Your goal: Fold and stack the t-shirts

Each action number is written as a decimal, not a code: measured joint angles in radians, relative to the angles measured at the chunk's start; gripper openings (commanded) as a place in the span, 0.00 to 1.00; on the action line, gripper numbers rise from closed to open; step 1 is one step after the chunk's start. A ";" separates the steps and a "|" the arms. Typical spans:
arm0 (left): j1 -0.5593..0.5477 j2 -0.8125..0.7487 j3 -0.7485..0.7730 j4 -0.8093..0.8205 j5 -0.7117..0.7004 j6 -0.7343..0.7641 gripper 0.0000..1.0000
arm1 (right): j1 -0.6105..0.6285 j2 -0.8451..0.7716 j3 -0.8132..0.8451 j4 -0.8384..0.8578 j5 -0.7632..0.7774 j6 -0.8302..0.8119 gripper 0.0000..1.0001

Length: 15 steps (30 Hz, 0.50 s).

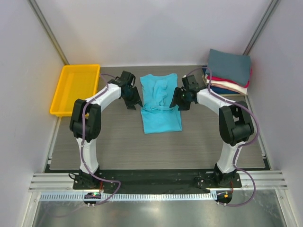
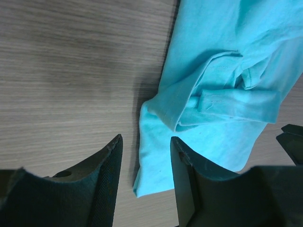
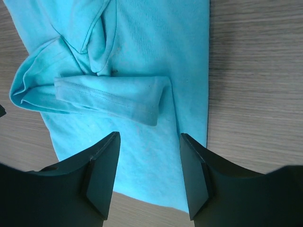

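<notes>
Turquoise t-shirt [image 1: 161, 104] was lying flat on the wood-grain table [image 1: 118, 142] right between the two grippers, both sleeves folded in over the body. Left gripper [image 2: 145, 142] hung at the shirt's left edge, jaws parted a fair way with nothing pinched in them. From its wrist cam, the cloth's edge and one corner sat just under and ahead of the gap, and a folded sleeve lay further ahead, off to its right. Right gripper [image 3: 149, 137] was on the opposite side, also spread open and empty-handed. It hovered over the shirt itself, with the other folded sleeve lying crosswise just ahead of its fingers and bare table off past its right finger. Couldn't really tell if either set of fingers was brushing the fabric or floating just above it, the wrist views are too close for that. Out beyond the right gripper, toward the far right corner, sat the stack of folded shirts [image 1: 228, 71], slate-grey on top with red, cream and a bit of navy showing below. Yellow tray [image 1: 75, 89] was out past the left gripper on the far left side, well apart from the shirt.
</notes>
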 measured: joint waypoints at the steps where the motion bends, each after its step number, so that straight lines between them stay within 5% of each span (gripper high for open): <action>1: 0.000 0.005 0.000 0.011 0.004 0.000 0.46 | -0.001 0.004 0.000 0.006 -0.002 0.000 0.59; 10: 0.000 0.077 0.001 0.069 0.029 -0.001 0.46 | -0.003 0.079 0.017 0.050 -0.010 -0.008 0.58; 15: 0.000 0.100 0.004 0.079 0.035 -0.001 0.45 | -0.003 0.130 0.045 0.053 -0.012 -0.011 0.48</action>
